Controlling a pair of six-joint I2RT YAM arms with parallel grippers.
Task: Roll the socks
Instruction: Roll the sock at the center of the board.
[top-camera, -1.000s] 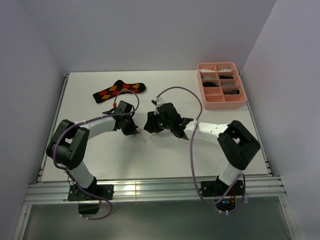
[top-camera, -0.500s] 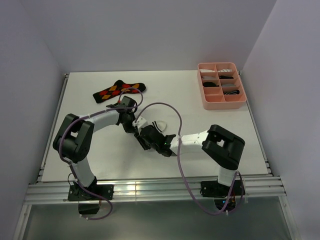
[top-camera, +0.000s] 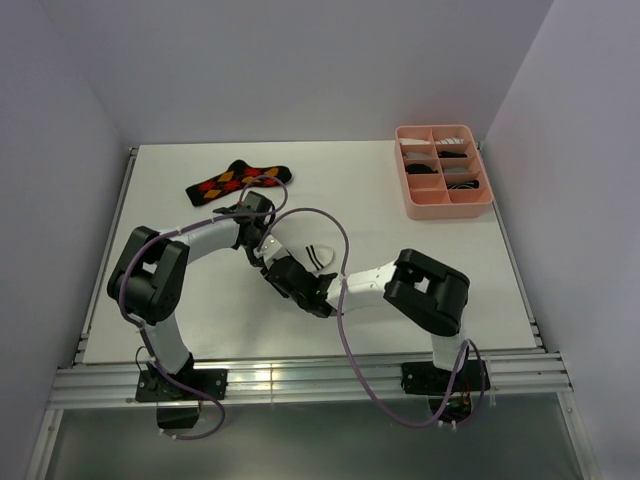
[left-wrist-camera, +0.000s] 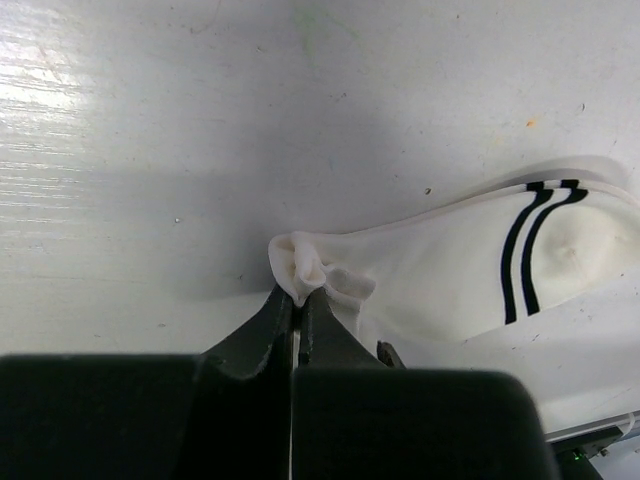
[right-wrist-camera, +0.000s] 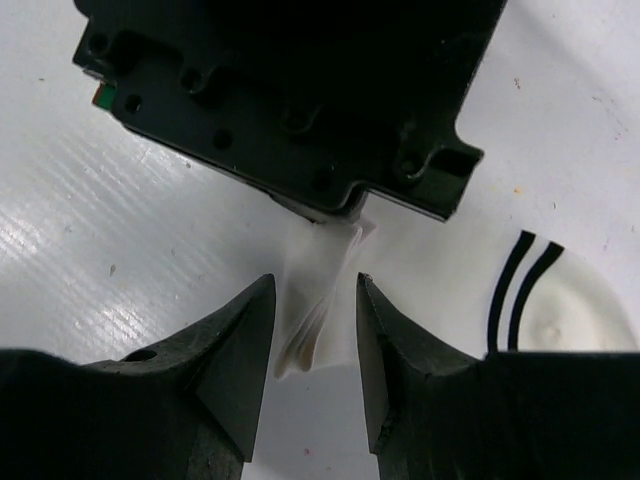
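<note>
Counter (top-camera: 230, 320): white and flat, walled on three sides, both arms bent inward over its middle.
White sock (left-wrist-camera: 470, 270): short, with two thin black stripes across it – it lies flat on the counter near the centre, between the two wrists. One end is gathered into a small crumpled bunch and the rest spreads out smooth behind it.
Left end effector (left-wrist-camera: 297, 305): closed tight, with the two dark fingertips meeting on the crumpled end of the white sock. That pinch of fabric is lifted a little into a ridge; the striped part stays down on the surface.
Right end effector (right-wrist-camera: 314, 285): part-way apart, facing the left one head-on, with one finger on each side of the same bunched fabric just below the left fingertips. The fabric hangs loose in the gap, and the jaws straddle it rather than flatten it.
Relation of the two: tip to tip, nearly touching, both at the same end of the white sock.
Argyle sock (top-camera: 238, 181): black with red, orange and yellow diamonds – stretched out flat at the far left of the counter, well apart from both end effectors and untouched.
Pink tray (top-camera: 445, 210): at the far right corner, divided into compartments holding dark and pale fabric items too small to tell apart.
</note>
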